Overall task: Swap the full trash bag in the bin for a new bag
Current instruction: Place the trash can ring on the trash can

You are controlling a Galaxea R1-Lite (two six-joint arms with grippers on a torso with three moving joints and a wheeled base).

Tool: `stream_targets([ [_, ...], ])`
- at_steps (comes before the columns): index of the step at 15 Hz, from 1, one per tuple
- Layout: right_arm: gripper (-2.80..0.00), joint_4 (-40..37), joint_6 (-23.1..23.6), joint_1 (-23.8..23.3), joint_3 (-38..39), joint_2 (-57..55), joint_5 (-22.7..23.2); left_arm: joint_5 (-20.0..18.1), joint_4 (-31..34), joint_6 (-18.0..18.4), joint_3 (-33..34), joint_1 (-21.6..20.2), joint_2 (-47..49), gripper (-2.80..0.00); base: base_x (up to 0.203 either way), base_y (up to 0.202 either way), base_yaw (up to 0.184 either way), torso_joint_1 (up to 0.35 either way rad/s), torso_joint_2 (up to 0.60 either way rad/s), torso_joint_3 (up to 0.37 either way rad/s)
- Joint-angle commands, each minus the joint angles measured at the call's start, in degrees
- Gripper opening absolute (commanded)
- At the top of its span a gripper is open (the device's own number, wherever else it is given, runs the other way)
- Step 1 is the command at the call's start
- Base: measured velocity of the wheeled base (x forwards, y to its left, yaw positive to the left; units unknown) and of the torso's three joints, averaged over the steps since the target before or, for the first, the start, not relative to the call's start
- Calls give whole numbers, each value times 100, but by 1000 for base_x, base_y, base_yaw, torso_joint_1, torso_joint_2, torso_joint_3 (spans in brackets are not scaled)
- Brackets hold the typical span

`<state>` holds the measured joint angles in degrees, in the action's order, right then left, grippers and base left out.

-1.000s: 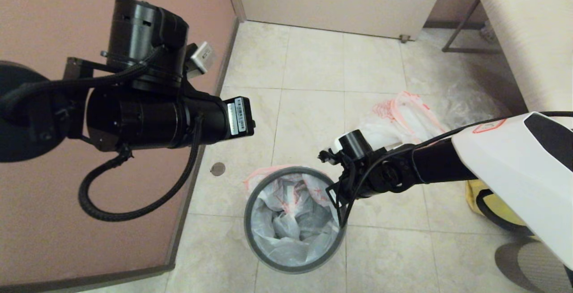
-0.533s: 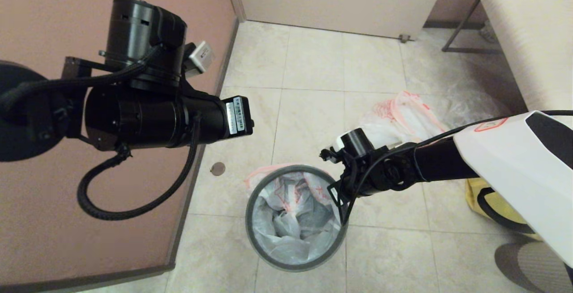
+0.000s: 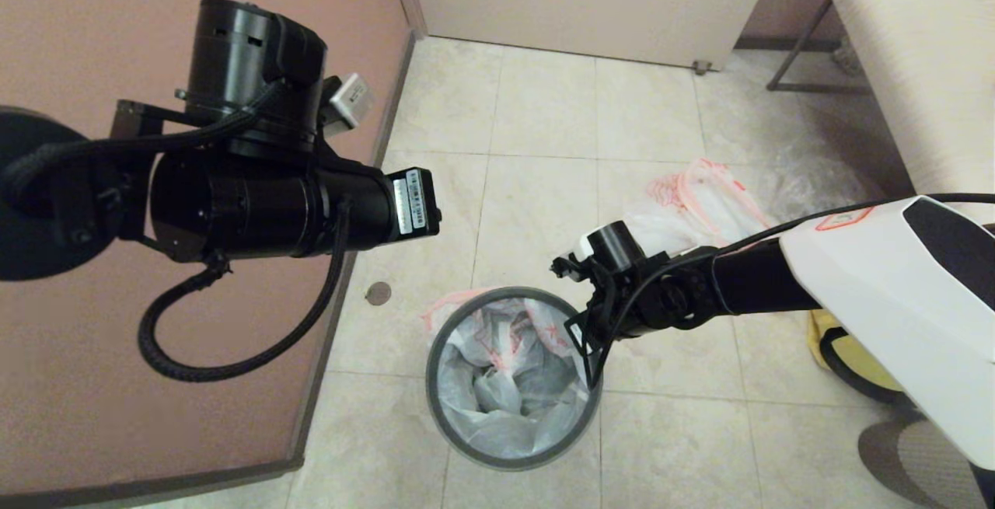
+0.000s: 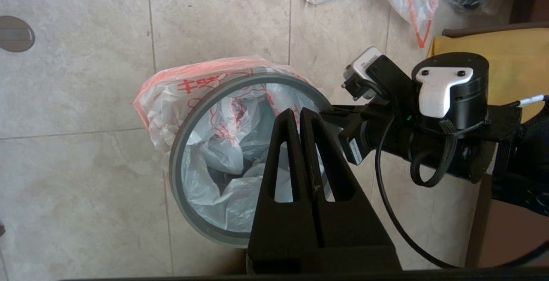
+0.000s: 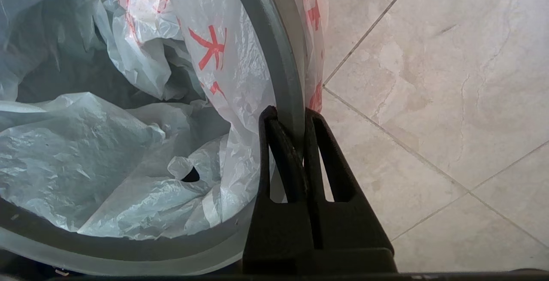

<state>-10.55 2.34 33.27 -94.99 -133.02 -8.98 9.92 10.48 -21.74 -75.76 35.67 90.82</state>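
Thin, crinkled white plastic lettered in orange-red fills the scene before you: the new bag (image 3: pixel 505 373) lines the bin (image 3: pixel 513 458), a round tub topped by a smooth grey hoop (image 5: pixel 281 58), on pale stone tile. At your left, the left gripper (image 4: pixel 299 113) hangs high above the bin mouth, jaws pressed together on nothing. Rightward, your right gripper (image 5: pixel 286 116) pinches the hoop's edge, fingers clamped tight either side of it. Beyond lies the full trash bag (image 3: pixel 692 206), slumped translucent on the floor.
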Motion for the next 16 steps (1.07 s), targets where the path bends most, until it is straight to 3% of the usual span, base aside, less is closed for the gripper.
stream_targets([
  [1,-280,7,3,21,-35,-91,2,10,6,-15,0,1,6,-280,0,0,0,0,0,0],
  [7,-280,-35,2,31,-468,-356,-16,10,6,-15,0,1,41,-280,0,0,0,0,0,0],
  [16,-280,-26,-10,39,-424,-290,-24,10,6,-15,0,-3,50,-280,0,0,0,0,0,0],
])
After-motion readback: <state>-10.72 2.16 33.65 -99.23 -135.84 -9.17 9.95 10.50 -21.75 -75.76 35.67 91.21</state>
